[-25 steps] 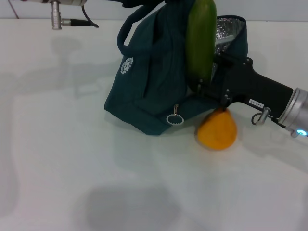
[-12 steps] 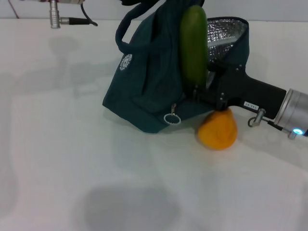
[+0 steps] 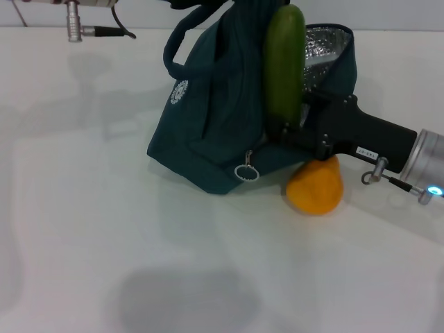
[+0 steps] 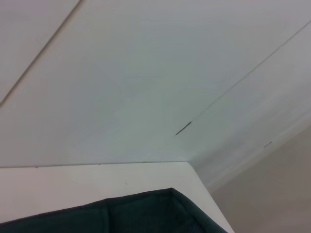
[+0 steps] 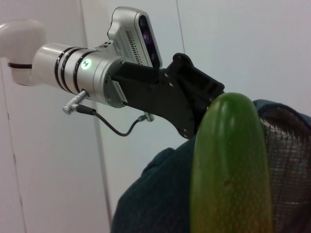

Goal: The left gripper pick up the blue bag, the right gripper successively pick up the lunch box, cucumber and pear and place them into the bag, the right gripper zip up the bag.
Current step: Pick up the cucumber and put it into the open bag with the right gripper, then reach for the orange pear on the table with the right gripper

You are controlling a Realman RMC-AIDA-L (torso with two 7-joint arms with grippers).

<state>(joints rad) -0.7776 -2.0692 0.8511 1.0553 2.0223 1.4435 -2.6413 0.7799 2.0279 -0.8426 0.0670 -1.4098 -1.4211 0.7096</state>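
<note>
Head view, right end effector [image 3: 283, 130] clamped on upright cucumber [image 3: 284, 64], beside blue bag [image 3: 215, 118] opening

Plain white table [image 3: 104, 243]; pale panelled wall [image 4: 146, 73] with thin seams behind.

Left gripper [image 5: 194, 104] cut off by the head view's top edge; grip on the blue bag [image 3: 208, 132] not seen, fingers hidden behind the cucumber [image 3: 284, 66] in the right wrist view. One right gripper [image 3: 281, 130] finger seen in front of the cucumber's lower end. Pear [image 3: 316, 186] top covered by the right gripper's black body. Bag's inside mostly hidden; lunch box not made out. Only a dark fabric edge [image 4: 121, 216] of the bag caught in the left wrist view.
</note>
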